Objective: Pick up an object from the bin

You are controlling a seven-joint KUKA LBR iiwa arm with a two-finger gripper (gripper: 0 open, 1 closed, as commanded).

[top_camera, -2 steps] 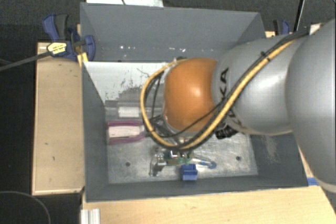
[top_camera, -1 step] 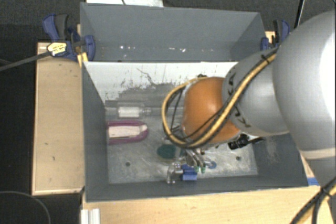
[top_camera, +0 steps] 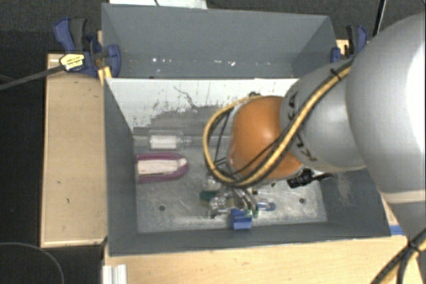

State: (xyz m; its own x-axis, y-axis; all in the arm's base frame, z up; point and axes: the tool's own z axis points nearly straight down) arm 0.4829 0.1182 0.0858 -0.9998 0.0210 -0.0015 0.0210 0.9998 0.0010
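Step in hand, as I judge it: closing in on a pick at the front-middle of the bin [top_camera: 123,163] floor. Tool [top_camera: 233,204] sits low, right at the floor, under the orange cover [top_camera: 256,136] and the cable loop [top_camera: 216,143].

To do it well:
- commit to one piece of the small cluster, not the gap between pieces
- straddle it squarely, tips down to the floor on both sides, then squeeze
- lift straight up, since the front wall is near and a sideways drag could jam the piece against it
- watch neighbours: they lie close together and one may get nudged or come up too

Cluster around the tool:
- blue block [top_camera: 241,220], just in front of the tool, touching or nearly so, close to the front wall
- green piece [top_camera: 208,196], just beside it on the view's left
- pale blue-clear piece [top_camera: 265,207], just beside it on the view's right

Likely target is one of these; which one, cannot tell.

Tool state: cannot tell whether spread or pressed together, the cover and cables hide too much. Nothing seen pinched in it. Contact with the blue block is possible but unclear.

Well apart, on the left of the floor: purple-white item [top_camera: 160,167] lying flat, clear tube [top_camera: 165,141] behind it, both untouched.
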